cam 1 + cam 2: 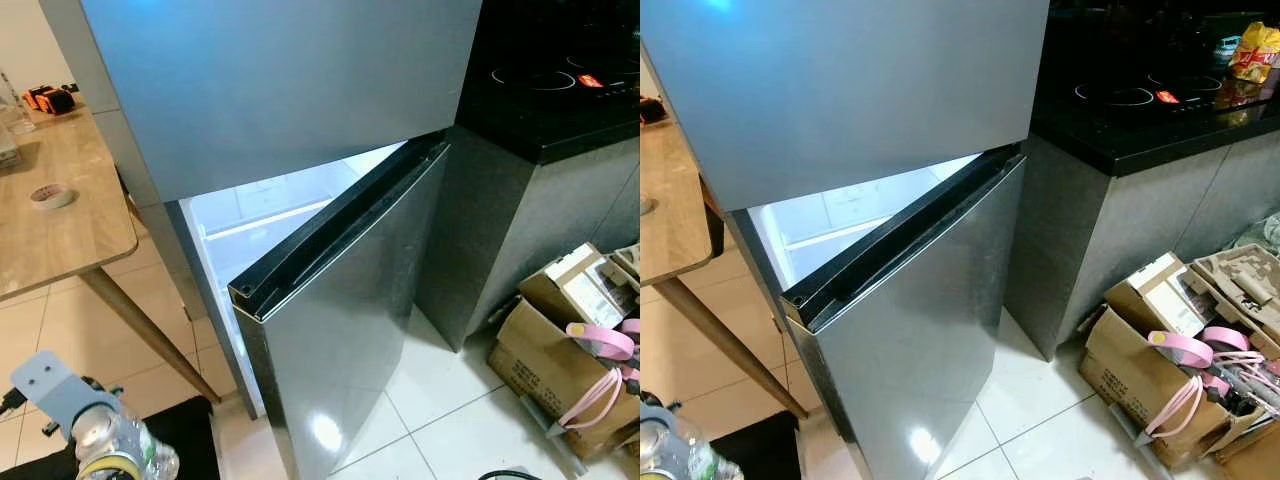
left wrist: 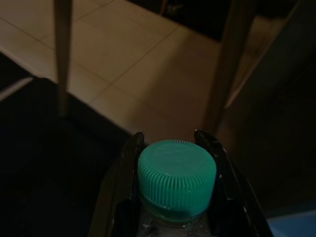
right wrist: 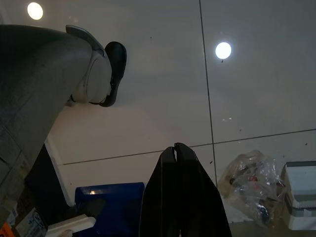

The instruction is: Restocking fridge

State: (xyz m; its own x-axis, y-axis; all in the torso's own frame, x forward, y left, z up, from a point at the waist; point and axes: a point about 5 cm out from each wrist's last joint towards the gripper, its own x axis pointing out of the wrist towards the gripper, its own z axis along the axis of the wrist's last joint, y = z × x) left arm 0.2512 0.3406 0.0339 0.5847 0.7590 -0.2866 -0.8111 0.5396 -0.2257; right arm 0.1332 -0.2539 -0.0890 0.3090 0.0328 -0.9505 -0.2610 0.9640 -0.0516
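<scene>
Two grippers: one loaded, one idle.
Left gripper (image 2: 175, 148): fingers (image 2: 123, 168) clamped on the neck of a clear plastic bottle (image 1: 125, 450), one finger on each side of it.
Bottle cap (image 2: 177, 177): green, ribbed, sits between the two black fingertips, touching both; top of cap level with the fingertips.
Bottle position: low at the robot's left, over a dark mat (image 1: 185, 425) on the tiled floor (image 1: 450, 430), near the foot of the fridge and apart from it.
Left wrist bracket (image 1: 50, 385): grey plate just above the bottle in the left eye view.
Right gripper (image 3: 175, 153): fingers pressed together, nothing between them; hangs over pale floor tiles.
Right wrist surroundings: blue box (image 3: 106, 202), clear plastic bag (image 3: 252, 185), robot foot (image 3: 101, 74).
Fridge (image 1: 270, 80): grey, two doors; upper door closed.
Lower fridge door (image 1: 345, 310): partly open, swung toward the camera; lit white interior (image 1: 255, 215) visible in the gap.
Wooden table (image 1: 60, 200): left of the fridge; tape roll (image 1: 50, 195) on top.
Black counter (image 1: 1140, 110): right of the fridge, with a cooktop; yellow packet (image 1: 1257, 50) at the far edge.
Cardboard boxes (image 1: 1150, 370): on the floor at right, pink straps (image 1: 1185, 350) draped over them.
</scene>
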